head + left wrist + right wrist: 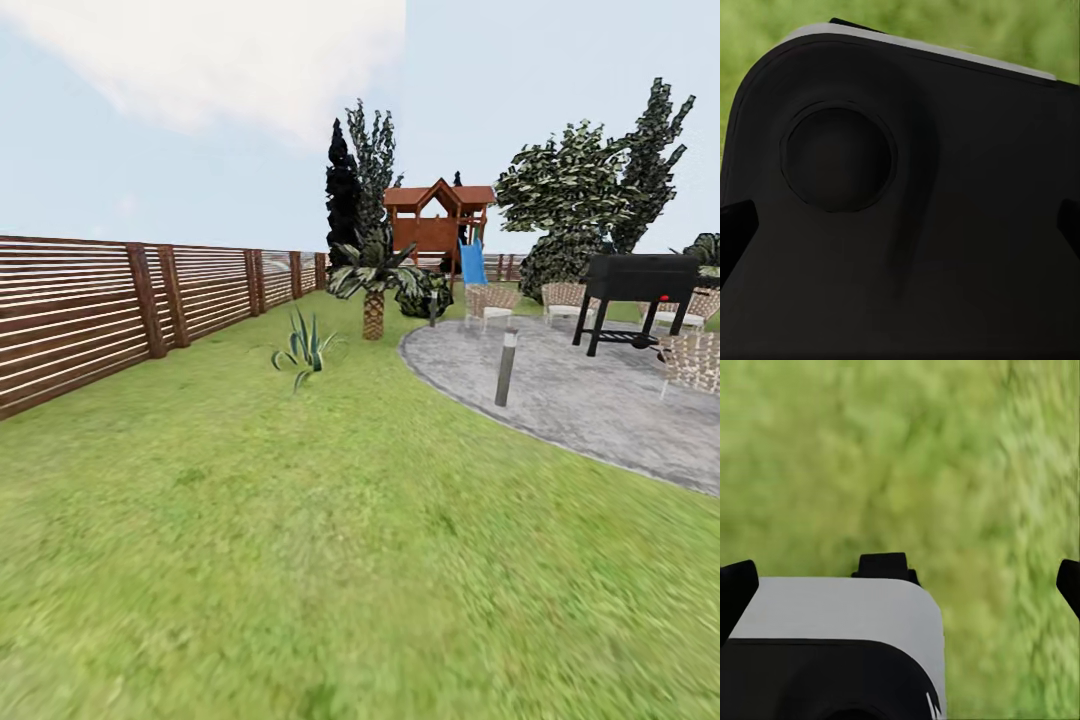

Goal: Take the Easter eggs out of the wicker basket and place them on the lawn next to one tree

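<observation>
My left gripper [900,225] shows just two dark fingertips [736,225] at the edges of its wrist view, well apart with nothing between them; behind them sits a black rounded part of the robot's body [915,225], with a strip of grass past its edge. My right gripper [900,581] is likewise spread, one fingertip [735,589] at each edge of its view, nothing held; a white-and-black body panel [832,615] lies below them and blurred lawn [900,450] beyond.

From the head camera the lawn [300,560] stretches ahead, with the slatted brown fence [90,300] running along the left. Farther off stand a spiky plant [305,348], a short palm [373,285], and a grey paved patio [570,385] carrying a bollard light [507,368], wicker chairs [490,300] and a black grill [640,285]. Behind the patio rises a tree [575,190] with a jagged, pale-spotted dark green crown, far from both grippers. A red playhouse [438,220] with a blue slide stands at the back.
</observation>
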Motion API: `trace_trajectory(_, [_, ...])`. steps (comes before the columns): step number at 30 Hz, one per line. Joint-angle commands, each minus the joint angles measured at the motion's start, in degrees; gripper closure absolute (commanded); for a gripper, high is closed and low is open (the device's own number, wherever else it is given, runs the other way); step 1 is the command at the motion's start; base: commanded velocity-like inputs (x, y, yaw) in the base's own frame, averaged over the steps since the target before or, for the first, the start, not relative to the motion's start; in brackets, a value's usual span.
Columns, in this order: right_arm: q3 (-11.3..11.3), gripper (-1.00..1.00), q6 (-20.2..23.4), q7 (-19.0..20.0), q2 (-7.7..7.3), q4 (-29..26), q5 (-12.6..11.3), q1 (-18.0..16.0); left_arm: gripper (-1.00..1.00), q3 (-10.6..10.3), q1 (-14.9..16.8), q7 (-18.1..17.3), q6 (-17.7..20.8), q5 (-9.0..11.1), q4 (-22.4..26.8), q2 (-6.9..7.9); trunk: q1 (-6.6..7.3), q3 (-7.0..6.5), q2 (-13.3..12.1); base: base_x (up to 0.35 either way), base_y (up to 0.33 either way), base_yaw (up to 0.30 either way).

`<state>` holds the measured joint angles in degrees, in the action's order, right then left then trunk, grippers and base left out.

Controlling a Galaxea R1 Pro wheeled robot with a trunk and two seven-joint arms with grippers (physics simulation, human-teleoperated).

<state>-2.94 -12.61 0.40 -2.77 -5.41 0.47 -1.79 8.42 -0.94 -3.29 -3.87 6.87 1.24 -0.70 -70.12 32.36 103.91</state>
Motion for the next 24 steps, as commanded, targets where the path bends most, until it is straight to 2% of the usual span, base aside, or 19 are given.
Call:
trace_trajectory(1, [-0.26, -1.00, -0.22, 0.04, -0.01, 0.05, 0.05, -0.02, -1.00, 0.20, -0.03, -0.31, -0.01, 0.60, 0.08, -0.01, -0.03, 0.05, 0.02, 0.266, 0.244, -0.004])
trace_trajectory(8, [-0.23, -1.00, -0.22, 0.04, -0.04, 0.05, 0.05, -0.05, -1.00, 0.20, -0.03, -0.31, -0.04, 0.60, 0.08, -0.01, -0.03, 0.05, 0.02, 0.265, 0.245, -0.091])
trace_trajectory(20, [-0.23, -1.00, -0.25, 0.04, -0.04, 0.05, 0.06, -0.03, -1.00, 0.20, -0.03, -0.31, -0.06, 0.60, 0.08, -0.01, -0.03, 0.05, 0.02, 0.264, 0.247, -0.238])
trace_trajectory(24, [-0.23, -1.00, -0.23, 0.04, -0.04, 0.05, 0.06, -0.05, -1.00, 0.20, -0.03, -0.31, -0.07, 0.60, 0.08, -0.01, -0.03, 0.05, 0.02, 0.263, 0.248, -0.123])
